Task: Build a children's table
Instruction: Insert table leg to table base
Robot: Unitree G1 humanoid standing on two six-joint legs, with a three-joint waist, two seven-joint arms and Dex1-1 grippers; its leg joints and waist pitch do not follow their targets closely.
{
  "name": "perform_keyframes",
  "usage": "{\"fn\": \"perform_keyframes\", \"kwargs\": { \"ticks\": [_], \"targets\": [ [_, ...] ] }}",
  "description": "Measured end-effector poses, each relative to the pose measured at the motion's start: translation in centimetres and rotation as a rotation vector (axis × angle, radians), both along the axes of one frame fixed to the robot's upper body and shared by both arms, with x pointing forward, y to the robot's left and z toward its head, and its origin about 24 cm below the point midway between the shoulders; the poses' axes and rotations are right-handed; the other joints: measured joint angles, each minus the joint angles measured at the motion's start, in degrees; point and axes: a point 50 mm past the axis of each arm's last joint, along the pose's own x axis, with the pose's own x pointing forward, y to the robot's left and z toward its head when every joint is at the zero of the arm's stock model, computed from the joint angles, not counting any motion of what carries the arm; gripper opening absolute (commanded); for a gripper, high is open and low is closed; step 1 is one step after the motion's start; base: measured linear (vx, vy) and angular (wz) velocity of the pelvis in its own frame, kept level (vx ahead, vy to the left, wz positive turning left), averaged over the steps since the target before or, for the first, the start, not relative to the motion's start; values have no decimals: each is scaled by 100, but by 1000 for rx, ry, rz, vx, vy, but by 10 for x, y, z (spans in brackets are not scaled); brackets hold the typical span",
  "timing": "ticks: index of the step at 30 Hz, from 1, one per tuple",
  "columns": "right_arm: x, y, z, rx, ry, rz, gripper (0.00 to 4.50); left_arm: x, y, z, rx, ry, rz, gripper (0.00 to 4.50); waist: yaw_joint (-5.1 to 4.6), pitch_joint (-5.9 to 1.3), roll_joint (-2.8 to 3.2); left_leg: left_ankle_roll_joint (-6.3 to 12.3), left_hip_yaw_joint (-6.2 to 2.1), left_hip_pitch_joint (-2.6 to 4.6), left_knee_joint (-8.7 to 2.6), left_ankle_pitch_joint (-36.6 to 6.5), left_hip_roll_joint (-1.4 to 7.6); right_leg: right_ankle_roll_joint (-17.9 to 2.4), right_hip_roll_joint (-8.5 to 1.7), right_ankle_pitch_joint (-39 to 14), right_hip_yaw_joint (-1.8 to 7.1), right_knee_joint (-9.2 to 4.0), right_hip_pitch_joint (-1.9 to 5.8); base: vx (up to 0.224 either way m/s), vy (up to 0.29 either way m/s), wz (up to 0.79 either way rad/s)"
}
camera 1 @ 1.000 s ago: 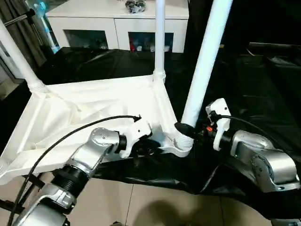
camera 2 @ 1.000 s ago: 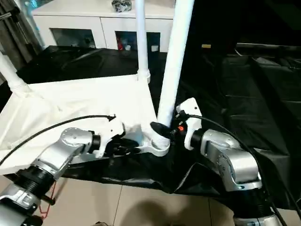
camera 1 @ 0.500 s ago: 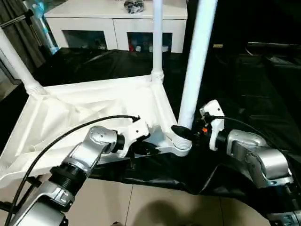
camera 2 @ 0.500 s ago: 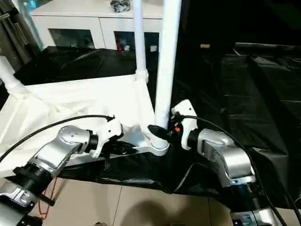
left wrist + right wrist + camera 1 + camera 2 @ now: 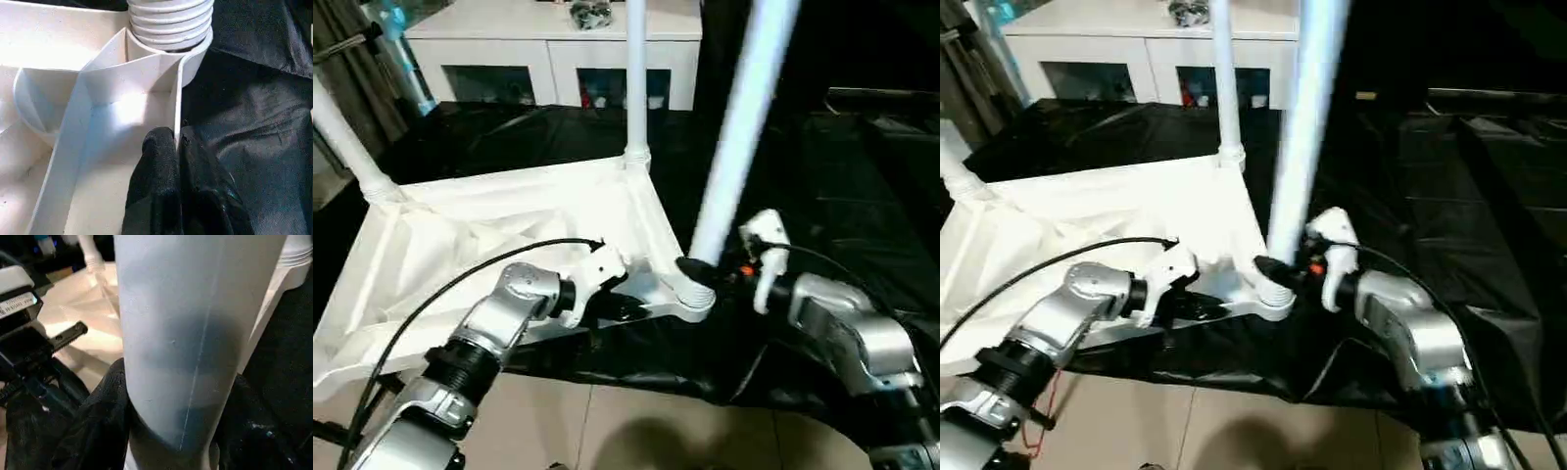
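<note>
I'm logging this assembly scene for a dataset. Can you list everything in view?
tabletop: one, white, upside down on the black sheet
legs: three, white, upright in corner sockets: far left, far right, near right
black sheet: one, covering the work surface
cabinet: one, white, glass-fronted, behind
tiled floor: beige, in front
left end effector: black, shut on the tabletop's rim
right end effector: black, clasping the near right leg

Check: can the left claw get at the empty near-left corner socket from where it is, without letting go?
Probably not. The left claw is clamped on the tabletop's rim by the near-right socket; the open socket sits at the opposite end. Nothing blocks the path, but it would have to release first.
</note>
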Motion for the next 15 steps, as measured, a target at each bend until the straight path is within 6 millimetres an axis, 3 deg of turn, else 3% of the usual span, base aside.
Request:
{"fn": "perform_keyframes", "kwargs": {
  "ticks": [7, 15],
  "targets": [
    [-9, -5, -9, 28, -54, -45, 188, 1, -4, -3, -6, 10, 12, 0, 47, -33, 49, 1, 0, 1, -4, 0, -1, 28, 0, -17, -2, -14, 6, 0, 0, 0],
    [-16, -3, -12, 9, -99, -58, 188, 2, -5, -4, -12, 15, 16, 0, 53, -39, 56, 1, -2, 2, -10, -1, -2, 31, 0, -19, -2, -22, 12, 0, 0, 0]
  ]
}}
